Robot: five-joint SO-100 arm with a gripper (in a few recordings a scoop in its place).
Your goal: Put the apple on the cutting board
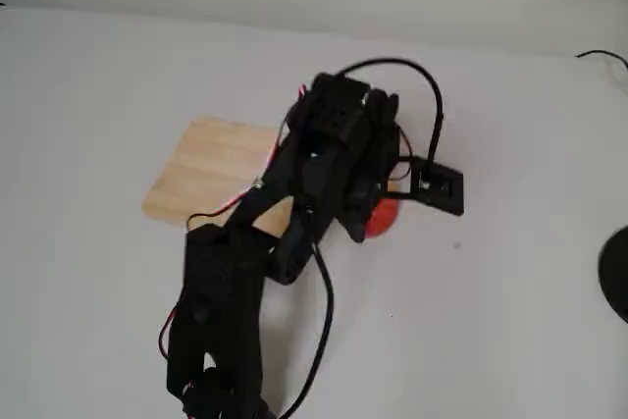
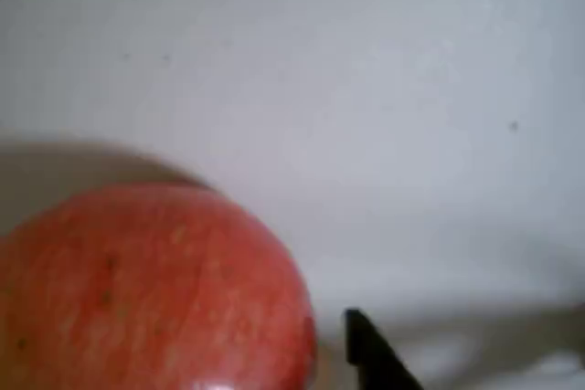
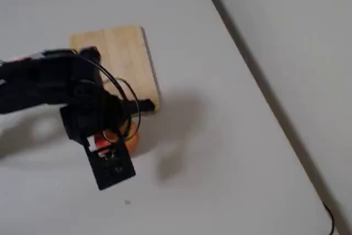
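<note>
Pincer (image 3: pixel 113 136) over apple (image 2: pixel 151 289) (grip unclear), beside cutting board (image 1: pixel 211 169), white table (image 1: pixel 510 272)

Apple (image 2: pixel 146 289): red with fine yellow-orange streaks and tiny dark specks, glossy white highlight at bottom. Cutting board (image 1: pixel 211 169): pale tan wood, lengthwise grain strips. Claw (image 1: pixel 368 208): matte black, as is the arm; red and black wires along it. Bench (image 1: pixel 98 85): plain white with a few small dark specks.
</note>
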